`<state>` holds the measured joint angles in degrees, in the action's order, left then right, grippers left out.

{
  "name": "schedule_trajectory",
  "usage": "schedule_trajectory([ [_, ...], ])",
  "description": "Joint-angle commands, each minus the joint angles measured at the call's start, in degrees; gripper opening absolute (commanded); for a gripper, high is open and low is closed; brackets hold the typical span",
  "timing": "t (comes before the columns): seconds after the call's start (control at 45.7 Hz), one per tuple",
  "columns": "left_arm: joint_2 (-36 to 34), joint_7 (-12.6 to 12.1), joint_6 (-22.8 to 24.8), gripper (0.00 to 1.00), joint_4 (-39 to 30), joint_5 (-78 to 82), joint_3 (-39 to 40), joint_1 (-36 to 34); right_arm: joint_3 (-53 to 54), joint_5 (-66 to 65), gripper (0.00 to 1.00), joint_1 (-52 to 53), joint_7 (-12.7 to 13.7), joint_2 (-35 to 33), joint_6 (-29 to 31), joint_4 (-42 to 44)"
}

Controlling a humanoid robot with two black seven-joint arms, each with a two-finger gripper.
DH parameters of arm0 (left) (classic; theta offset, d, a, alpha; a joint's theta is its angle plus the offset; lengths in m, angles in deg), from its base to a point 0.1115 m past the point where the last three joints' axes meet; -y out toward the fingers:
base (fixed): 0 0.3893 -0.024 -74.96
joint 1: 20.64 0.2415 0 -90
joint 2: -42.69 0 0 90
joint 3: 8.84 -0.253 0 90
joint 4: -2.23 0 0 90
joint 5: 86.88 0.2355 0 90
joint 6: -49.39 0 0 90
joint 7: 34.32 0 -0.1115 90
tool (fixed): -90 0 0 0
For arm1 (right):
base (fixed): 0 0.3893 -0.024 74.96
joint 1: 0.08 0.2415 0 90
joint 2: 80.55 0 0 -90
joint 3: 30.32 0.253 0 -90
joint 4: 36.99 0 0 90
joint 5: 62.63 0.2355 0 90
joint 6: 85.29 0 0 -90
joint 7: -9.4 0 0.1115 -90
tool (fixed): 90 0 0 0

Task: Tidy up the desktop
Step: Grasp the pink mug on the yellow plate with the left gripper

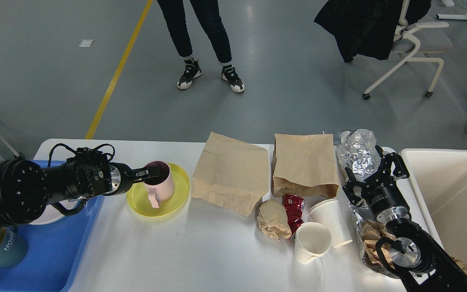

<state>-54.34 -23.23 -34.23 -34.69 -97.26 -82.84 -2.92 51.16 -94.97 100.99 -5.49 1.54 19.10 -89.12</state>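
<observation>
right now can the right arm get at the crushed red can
Probably yes. The right gripper hangs open over the foil, with the red can to its left. Two paper cups sit between them and a crumpled paper ball presses the can's far side, so coming from above looks freest.

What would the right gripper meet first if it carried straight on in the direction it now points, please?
The right gripper points away from the robot, up the picture, almost level, so it would probably pass above the crumpled foil and meet nothing on the table. How high it hangs above the foil is unclear.

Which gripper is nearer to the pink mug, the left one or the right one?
Left. The left gripper is at the rim of the pink mug on the yellow plate; the right gripper is far across the desktop, by the foil.
</observation>
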Motion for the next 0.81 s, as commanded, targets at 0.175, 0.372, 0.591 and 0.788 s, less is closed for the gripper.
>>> schedule_trajectory([
  [0.175, 0.0, -1.3, -1.0, 0.59, 0.0, 0.0, -0.2, 0.4, 0.0, 0.0, 1.00, 0.0, 0.0, 0.0, -0.1, 0.0],
  [0.372, 0.0, -5.8, -0.5, 0.38, 0.0, 0.0, 0.1, 1.4, 0.0, 0.0, 1.00, 0.0, -0.1, 0.0, 0.0, 0.0],
  [0.591, -0.3, -6.9, 1.4, 0.13, 0.0, 0.0, 0.7, 1.4, 0.0, 0.0, 1.00, 0.0, -0.1, 0.0, -0.1, 0.0],
  [0.788, -0.9, -6.9, 5.7, 0.00, 0.1, -0.1, 0.8, 0.6, 0.0, 0.0, 1.00, 0.0, -0.1, 0.0, 0.0, 0.0],
])
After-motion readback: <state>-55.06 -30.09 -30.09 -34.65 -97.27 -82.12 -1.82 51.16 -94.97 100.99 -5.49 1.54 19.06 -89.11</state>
